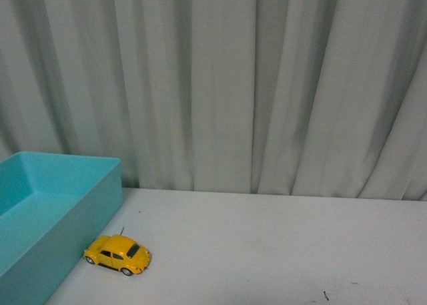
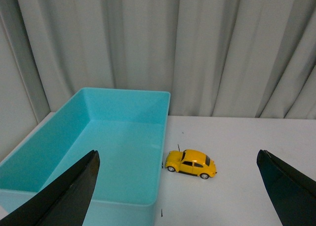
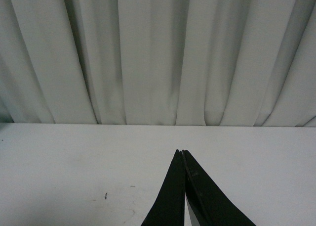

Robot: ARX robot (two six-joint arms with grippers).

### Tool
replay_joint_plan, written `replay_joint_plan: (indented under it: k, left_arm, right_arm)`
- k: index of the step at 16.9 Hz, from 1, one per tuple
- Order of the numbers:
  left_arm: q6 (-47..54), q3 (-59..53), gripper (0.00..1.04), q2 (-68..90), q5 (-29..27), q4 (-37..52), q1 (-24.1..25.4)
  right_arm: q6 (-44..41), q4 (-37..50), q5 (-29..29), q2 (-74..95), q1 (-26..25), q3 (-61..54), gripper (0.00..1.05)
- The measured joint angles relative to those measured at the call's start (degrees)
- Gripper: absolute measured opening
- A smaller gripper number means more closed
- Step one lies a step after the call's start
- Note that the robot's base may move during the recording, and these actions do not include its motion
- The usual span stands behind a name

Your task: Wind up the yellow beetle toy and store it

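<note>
The yellow beetle toy (image 1: 118, 253) stands on its wheels on the white table, close beside the long side wall of a turquoise bin (image 1: 80, 218). It also shows in the left wrist view (image 2: 191, 163), just off the bin's wall (image 2: 163, 137). My left gripper (image 2: 177, 159) is open and empty, its black fingers (image 2: 69, 196) spread wide, well back from the toy. My right gripper (image 3: 181, 152) is shut and empty over bare table. Neither arm shows in the front view.
A grey-white curtain (image 1: 233, 85) hangs along the table's far edge. The turquoise bin holds nothing that I can see. Small dark specks (image 1: 325, 295) lie on the white tabletop (image 1: 280, 245).
</note>
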Motion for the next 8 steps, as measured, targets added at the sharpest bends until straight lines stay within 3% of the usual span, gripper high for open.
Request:
replay_joint_plan:
  k: [5,6,8]
  left_arm:
    - [0.0,0.0,0.98,0.0,0.0,0.0,0.0]
    - [0.0,0.0,0.98,0.0,0.0,0.0,0.0]
    - [0.0,0.0,0.98,0.0,0.0,0.0,0.0]
  right_arm:
    - [0.0,-2.4,0.0,-2.1,0.0,0.0,0.02]
    - [0.0,-9.8,-0.1,-6.8,0.0,0.0,0.02]
    - [0.0,-11.7,0.2,-11.5,0.0,0.1,0.02]
